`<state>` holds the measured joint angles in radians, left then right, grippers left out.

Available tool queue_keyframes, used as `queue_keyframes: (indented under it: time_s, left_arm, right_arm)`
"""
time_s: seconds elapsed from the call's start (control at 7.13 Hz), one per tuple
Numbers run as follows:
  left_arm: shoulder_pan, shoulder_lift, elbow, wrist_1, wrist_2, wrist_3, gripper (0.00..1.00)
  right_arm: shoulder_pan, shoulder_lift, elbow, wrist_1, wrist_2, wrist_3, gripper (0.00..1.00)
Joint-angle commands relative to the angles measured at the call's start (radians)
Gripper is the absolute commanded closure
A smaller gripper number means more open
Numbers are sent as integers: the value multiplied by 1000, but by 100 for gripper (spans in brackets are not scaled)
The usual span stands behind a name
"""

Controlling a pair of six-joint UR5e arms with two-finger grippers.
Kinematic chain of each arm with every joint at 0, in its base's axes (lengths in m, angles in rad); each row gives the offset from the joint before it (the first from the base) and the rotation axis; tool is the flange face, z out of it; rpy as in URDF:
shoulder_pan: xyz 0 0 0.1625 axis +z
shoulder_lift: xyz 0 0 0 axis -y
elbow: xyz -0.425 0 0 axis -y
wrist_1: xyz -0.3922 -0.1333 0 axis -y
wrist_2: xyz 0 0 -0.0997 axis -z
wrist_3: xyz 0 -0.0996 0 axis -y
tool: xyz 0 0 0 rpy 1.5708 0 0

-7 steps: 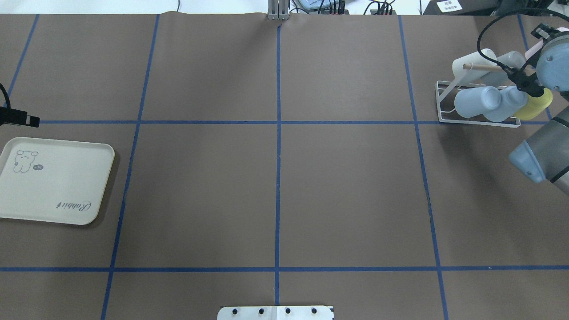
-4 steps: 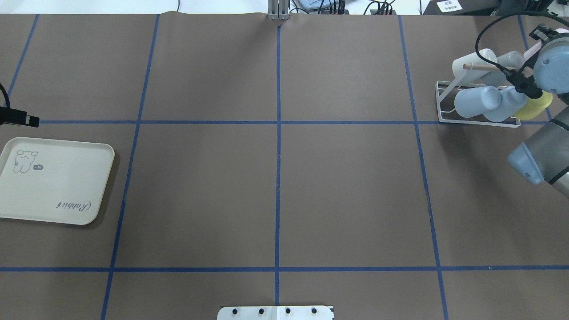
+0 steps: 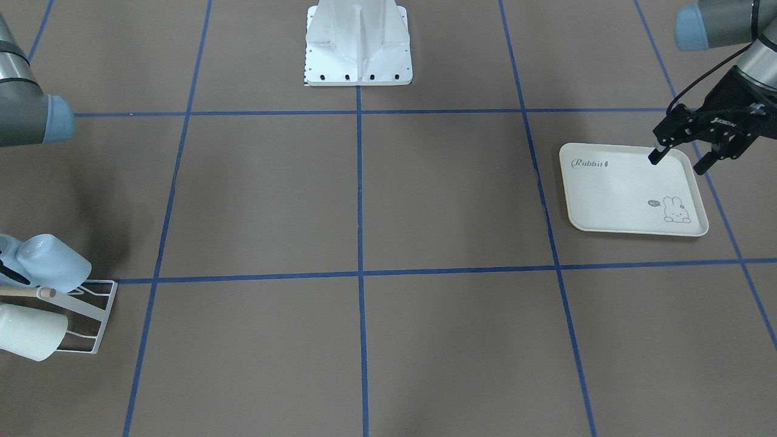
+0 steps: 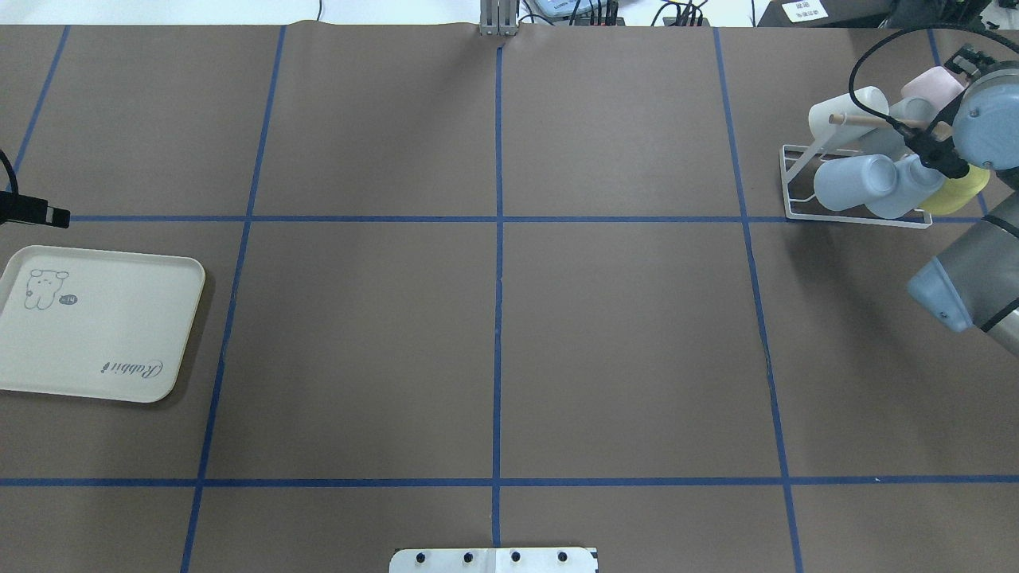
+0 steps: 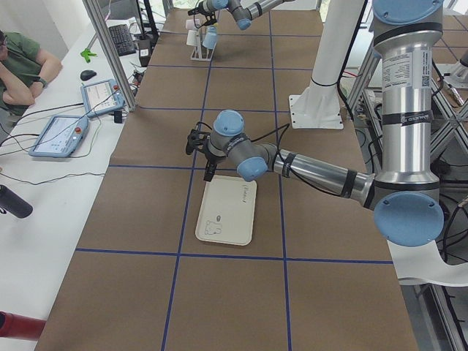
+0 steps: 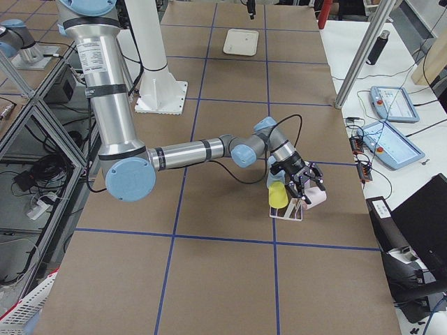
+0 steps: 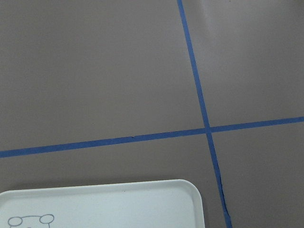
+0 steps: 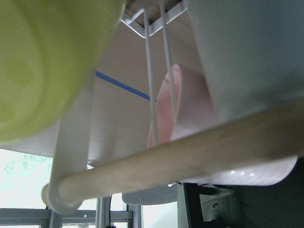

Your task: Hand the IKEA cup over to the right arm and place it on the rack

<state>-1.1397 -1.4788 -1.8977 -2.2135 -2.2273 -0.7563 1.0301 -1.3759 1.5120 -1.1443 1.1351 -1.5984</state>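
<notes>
The white wire rack (image 4: 788,185) with its wooden rod (image 4: 860,120) stands at the far right and holds several cups. A pink cup (image 4: 931,83) is at the rack's back right, and my right gripper (image 6: 306,183) is on it. In the right wrist view the pink cup (image 8: 187,109) sits just behind the rod (image 8: 190,161) and a rack wire (image 8: 151,95). My left gripper (image 3: 678,164) is open and empty over the far edge of the cream rabbit tray (image 3: 631,188).
Two blue cups (image 4: 852,179), a white cup (image 4: 844,119) and a yellow cup (image 4: 959,191) hang on the rack. The yellow cup (image 8: 42,61) is very close to the right wrist camera. The tray (image 4: 95,318) holds nothing. The robot base (image 3: 358,42) stands at the table's near edge.
The right wrist has shifted slightly and the pink cup now shows further left over the rack's back. The left arm has not moved.
</notes>
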Motion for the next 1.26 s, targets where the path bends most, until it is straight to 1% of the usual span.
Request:
queue_keyframes:
  time_s: [0.0,0.42,0.56,0.84,0.98,1.12]
  left_arm:
    - [0,0,0,-2,0,0,0]
    - [0,0,0,0,0,0,0]
    - [0,0,0,-2,0,0,0]
    - [0,0,-1,-2,0,0,0]
    - [0,0,-1,-2,0,0,0]
    - [0,0,-1,-2,0,0,0]
  right_arm:
    - [-1,1,-1,0,0,0,18]
    - [-1,3,1,2,2,-2,17]
    - [1,8,10,0,3,-2,1]
    - [4,23,39,-3,17,6,1]
    - [25,28,40,-5,59,46,1]
    - [45,28,40,-3,96,43,1]
